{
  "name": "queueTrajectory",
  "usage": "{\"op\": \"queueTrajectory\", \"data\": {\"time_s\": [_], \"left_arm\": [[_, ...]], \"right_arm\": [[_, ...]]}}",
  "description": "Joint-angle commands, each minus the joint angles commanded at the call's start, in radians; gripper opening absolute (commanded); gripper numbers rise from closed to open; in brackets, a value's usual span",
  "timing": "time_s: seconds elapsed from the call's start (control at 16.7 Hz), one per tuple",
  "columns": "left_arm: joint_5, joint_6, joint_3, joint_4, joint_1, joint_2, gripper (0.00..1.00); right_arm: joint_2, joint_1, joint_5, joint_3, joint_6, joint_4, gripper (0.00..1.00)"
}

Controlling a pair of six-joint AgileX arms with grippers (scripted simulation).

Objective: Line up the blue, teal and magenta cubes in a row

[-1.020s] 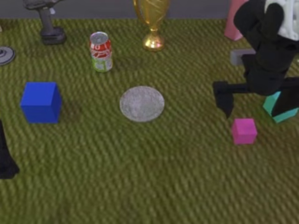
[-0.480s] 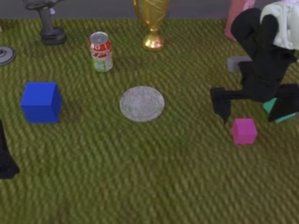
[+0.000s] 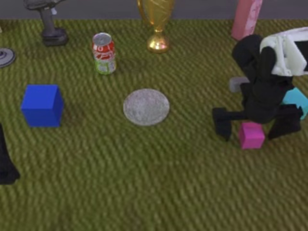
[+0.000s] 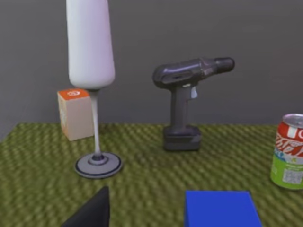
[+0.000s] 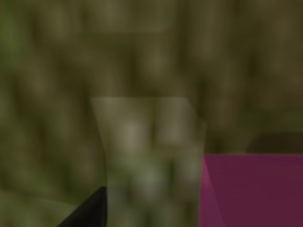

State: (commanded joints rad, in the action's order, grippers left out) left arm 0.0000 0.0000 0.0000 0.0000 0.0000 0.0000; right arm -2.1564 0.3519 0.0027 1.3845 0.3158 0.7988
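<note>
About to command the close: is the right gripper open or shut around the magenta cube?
Open. In the top view the right gripper has one finger on each side of the magenta cube, with gaps showing, not yet clamped.

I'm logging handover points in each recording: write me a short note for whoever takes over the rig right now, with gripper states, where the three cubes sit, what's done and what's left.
Right gripper: open, fingers straddling the magenta cube at the table's right, not closed on it.
Left gripper: parked at the left edge, holding nothing.
Teal cube: far right, partly hidden behind the right arm, just beyond the magenta one.
Blue cube: alone on the left side.
Done: nothing lined up yet; the cubes are scattered.
Left: probably close on the magenta cube, place it, then bring the teal and blue cubes alongside in a row.
</note>
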Motion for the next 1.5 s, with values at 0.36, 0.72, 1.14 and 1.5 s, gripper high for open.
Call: {"op": "queueTrajectory", "data": {"time_s": [0.36,0.72,1.14,1.5], "left_arm": [[0.000,0.000,0.000,0.000,0.000,0.000,1.00],[0.000,0.000,0.000,0.000,0.000,0.000,1.00],[0.000,0.000,0.000,0.000,0.000,0.000,1.00],[0.000,0.000,0.000,0.000,0.000,0.000,1.00]], "right_arm": [[0.000,0.000,0.000,0.000,0.000,0.000,0.77],[0.000,0.000,0.000,0.000,0.000,0.000,0.32],[0.000,0.000,0.000,0.000,0.000,0.000,0.00],[0.037,-0.003,0.011,0.013,-0.005,0.016,0.00]]}}
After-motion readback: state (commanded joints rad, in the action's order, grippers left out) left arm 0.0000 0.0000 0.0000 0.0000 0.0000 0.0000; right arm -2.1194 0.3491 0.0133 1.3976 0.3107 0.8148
